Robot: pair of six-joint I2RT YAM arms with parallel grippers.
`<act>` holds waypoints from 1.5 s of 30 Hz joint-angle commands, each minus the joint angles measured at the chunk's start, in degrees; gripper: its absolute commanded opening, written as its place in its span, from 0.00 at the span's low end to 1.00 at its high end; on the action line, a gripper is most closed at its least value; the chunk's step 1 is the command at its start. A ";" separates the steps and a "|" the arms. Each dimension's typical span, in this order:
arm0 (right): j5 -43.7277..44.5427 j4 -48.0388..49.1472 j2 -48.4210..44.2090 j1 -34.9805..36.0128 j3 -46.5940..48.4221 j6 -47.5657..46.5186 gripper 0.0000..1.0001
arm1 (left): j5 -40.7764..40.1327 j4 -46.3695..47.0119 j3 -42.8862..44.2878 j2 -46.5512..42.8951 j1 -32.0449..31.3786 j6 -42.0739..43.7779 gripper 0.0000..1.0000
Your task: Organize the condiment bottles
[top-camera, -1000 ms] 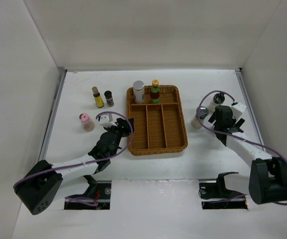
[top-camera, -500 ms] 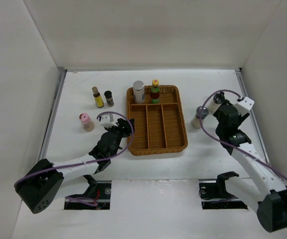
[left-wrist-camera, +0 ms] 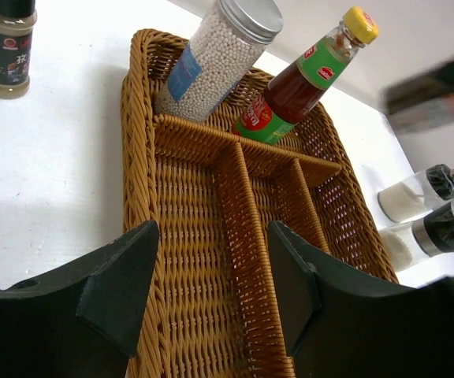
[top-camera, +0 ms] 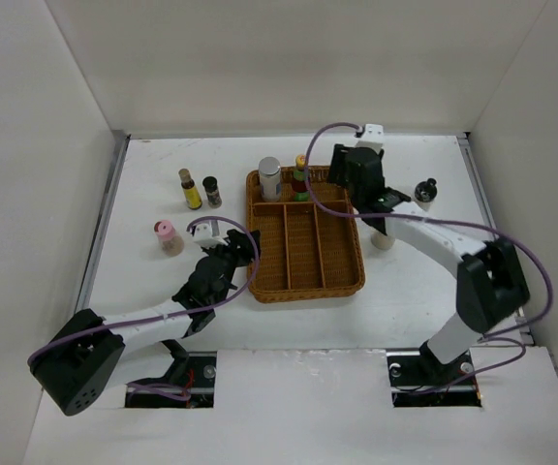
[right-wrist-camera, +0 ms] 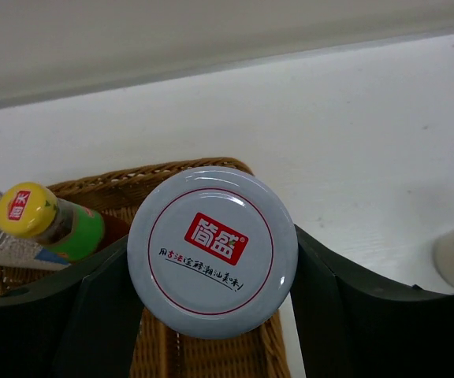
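Note:
My right gripper [right-wrist-camera: 211,264] is shut on a white-lidded jar [right-wrist-camera: 211,244] with a red label, its fingers [right-wrist-camera: 333,299] against the lid's sides. It hangs over the far right corner of the woven basket [top-camera: 308,289]; from above, the right gripper [top-camera: 356,179] hides the jar. A green-red sauce bottle [top-camera: 301,177] and a silver-lidded shaker [top-camera: 270,178] stand in the basket's far compartment. My left gripper [left-wrist-camera: 211,244] is open and empty at the middle of the basket's left edge. A yellow bottle [top-camera: 190,190], a dark jar [top-camera: 211,192] and a pink-capped bottle [top-camera: 168,237] stand to the left.
Two small shakers stand right of the basket: one with a dark top [top-camera: 424,191], and one [top-camera: 384,239] partly behind the right arm. White walls close in the table on three sides. The basket's three long near compartments hold nothing.
The right arm has swung from the table's right side, by the two shakers, to above the basket's far right corner, and its jaws have narrowed. The left arm has not moved.

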 commanded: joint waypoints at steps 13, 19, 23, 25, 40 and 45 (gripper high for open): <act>-6.35 7.51 19.70 -0.14 15.77 1.30 0.47 | 0.41 2.53 0.36 -0.49 0.69 -0.29 0.55; -6.35 7.86 20.58 -0.93 11.20 3.59 0.48 | 0.67 2.53 0.54 0.04 0.70 -0.29 0.55; -6.79 5.76 20.93 -1.19 10.84 3.68 0.54 | 0.67 2.53 0.71 0.21 0.43 -0.38 0.55; -6.97 4.27 21.02 -1.37 11.02 3.77 0.56 | 0.67 2.53 0.71 0.39 0.52 -0.38 0.55; -11.01 2.85 7.95 -2.86 4.70 5.35 0.95 | 0.58 2.53 0.63 -0.05 0.43 -0.20 0.55; -9.17 3.20 -5.67 -4.62 -5.57 5.35 0.93 | 0.67 2.53 0.54 -0.14 0.26 -0.20 0.55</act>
